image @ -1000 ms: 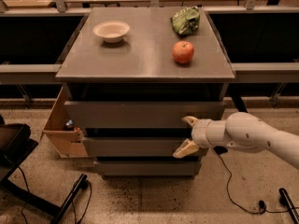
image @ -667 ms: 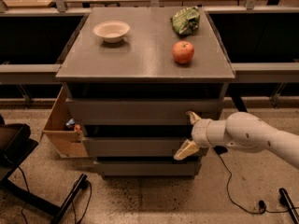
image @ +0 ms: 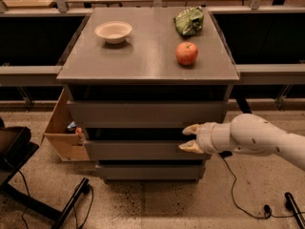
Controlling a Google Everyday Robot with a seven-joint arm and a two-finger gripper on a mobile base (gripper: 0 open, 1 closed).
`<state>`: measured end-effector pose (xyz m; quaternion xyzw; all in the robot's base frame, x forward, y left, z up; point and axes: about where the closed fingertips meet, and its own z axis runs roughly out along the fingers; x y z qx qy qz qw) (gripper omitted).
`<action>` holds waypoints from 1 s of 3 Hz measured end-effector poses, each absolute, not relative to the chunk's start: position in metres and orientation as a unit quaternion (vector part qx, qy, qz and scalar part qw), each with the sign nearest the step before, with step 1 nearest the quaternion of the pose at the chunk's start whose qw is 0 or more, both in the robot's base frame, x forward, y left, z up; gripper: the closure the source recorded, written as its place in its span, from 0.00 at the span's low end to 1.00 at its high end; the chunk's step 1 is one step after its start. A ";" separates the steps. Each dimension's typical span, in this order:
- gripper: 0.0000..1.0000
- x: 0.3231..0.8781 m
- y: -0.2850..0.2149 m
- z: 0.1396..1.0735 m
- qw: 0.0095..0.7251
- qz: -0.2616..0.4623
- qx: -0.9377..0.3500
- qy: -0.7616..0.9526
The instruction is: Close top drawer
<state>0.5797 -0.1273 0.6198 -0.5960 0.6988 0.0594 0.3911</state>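
The top drawer is the wide grey front just under the cabinet top, standing a little out from the cabinet with a dark gap above it. My gripper is at the right side of the cabinet front, just below the top drawer's lower edge and in front of the gap above the middle drawer. Its two cream fingers are apart, point left and hold nothing. The white arm reaches in from the right.
On the cabinet top stand a white bowl, a red apple and a green bag. A cardboard box sits at the cabinet's left. The bottom drawer is lowest. A black chair base and cables lie on the floor.
The gripper has shifted slightly left along the cabinet front, and its fingers have come closer together. The top drawer has moved in slightly. The other drawers, bowl, apple and bag have not moved.
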 end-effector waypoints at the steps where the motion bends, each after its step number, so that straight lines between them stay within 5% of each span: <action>1: 0.81 0.523 -0.138 0.620 0.291 0.034 -0.653 0.698; 2: 1.00 0.479 -0.167 0.643 0.181 -0.005 -0.689 0.701; 3: 0.76 0.456 -0.190 0.729 0.134 -0.103 -0.686 0.708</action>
